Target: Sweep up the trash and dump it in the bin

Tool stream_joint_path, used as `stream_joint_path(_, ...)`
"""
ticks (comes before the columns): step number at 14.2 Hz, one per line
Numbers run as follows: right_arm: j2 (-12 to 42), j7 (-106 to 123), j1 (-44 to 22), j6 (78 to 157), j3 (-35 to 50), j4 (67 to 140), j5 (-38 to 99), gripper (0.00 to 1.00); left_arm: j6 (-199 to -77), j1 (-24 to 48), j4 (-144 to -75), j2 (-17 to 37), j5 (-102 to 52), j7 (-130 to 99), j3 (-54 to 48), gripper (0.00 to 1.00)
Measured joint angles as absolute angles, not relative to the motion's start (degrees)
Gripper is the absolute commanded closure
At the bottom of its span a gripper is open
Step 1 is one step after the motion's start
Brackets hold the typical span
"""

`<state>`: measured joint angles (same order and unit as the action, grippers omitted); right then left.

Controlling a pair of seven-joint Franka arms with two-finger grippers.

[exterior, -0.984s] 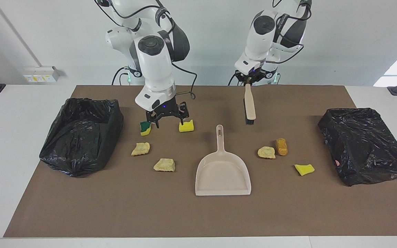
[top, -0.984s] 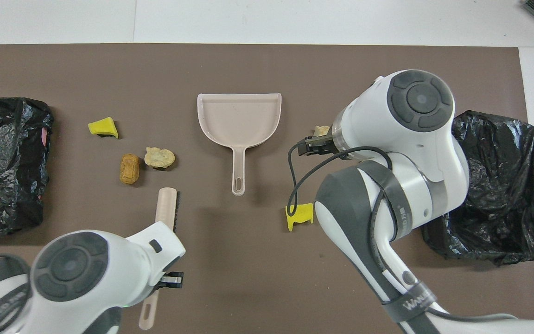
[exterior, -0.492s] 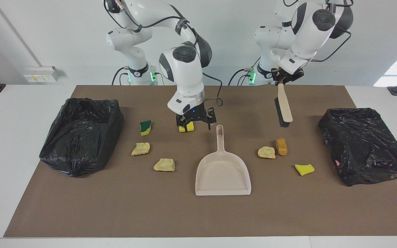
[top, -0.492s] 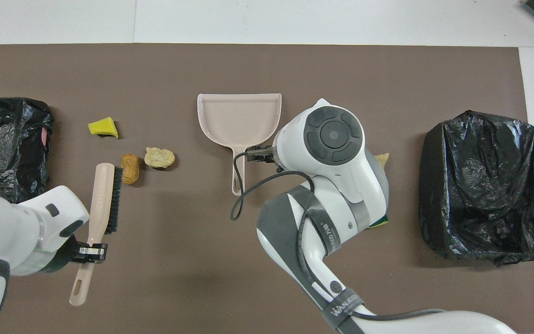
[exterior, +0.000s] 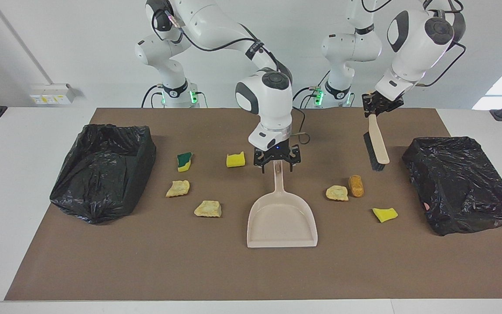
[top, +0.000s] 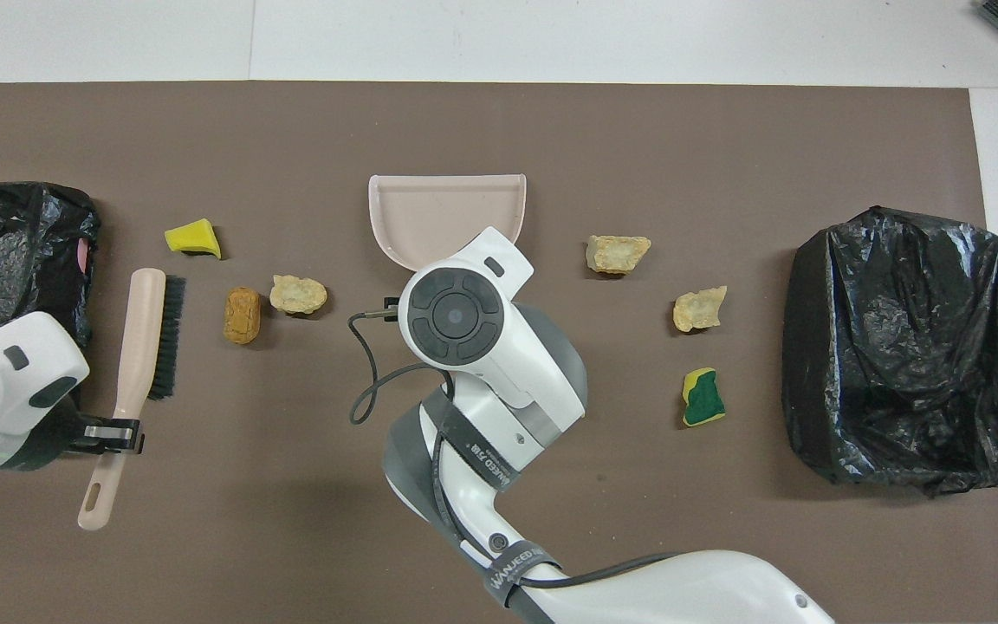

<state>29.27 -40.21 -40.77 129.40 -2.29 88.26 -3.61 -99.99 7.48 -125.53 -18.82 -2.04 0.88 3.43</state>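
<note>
Now the right gripper (exterior: 276, 165) is sitting over the dustpan (exterior: 282, 220) handle, fingers wide, ready to grab. Left gripper (exterior: 373, 109) is clenching the brush (exterior: 376, 146) for sweeping trash (exterior: 337, 192) lying beside the dustpan.

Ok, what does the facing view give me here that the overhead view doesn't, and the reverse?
Facing only: the right gripper open at the dustpan handle, and the yellow chunk beside it, both hidden overhead by the right arm. Overhead only: the brush's full handle, and its bristles facing the orange-brown chunk. Both: the left gripper shut on the brush, two black-bagged bins, six other chunks.
</note>
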Motion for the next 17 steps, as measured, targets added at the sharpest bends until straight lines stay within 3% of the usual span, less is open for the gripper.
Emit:
stream_joint_path(3,31.36,-41.14,-41.6,130.8,-2.32,88.06,-6.16,0.27,-106.69,3.78,-124.65,-16.69,-2.04,1.58,3.47,1.0)
stream_joint_path(4,31.78,-41.37,-41.8,131.12,-2.32,88.04,-6.45,0.35,-107.54,2.88,-123.42,-15.25,-2.04,1.59,3.48,1.0)
stream_joint_path(6,32.18,-41.59,-42.0,131.17,-2.32,88.03,-6.75,0.7,-108.28,1.1,-120.27,-11.71,-2.04,1.69,3.46,1.0)
stream_joint_path(7,32.21,-42.04,-42.08,131.17,-2.32,88.03,-6.84,0.96,-109.06,0.36,-119.15,-9.84,-2.03,1.87,3.46,1.0)
stream_joint_path(11,32.13,-42.66,-42.36,130.73,-2.34,88.38,-7.16,1.0,-115.54,-0.34,-117.97,-4.23,-2.04,2.09,3.37,1.0)
stream_joint_path(17,26.47,-29.6,-39.71,123.24,-2.93,88.22,-7.17,1.0,-116.12,-0.35,-117.67,-2.8,-2.04,2.09,3.15,1.0)
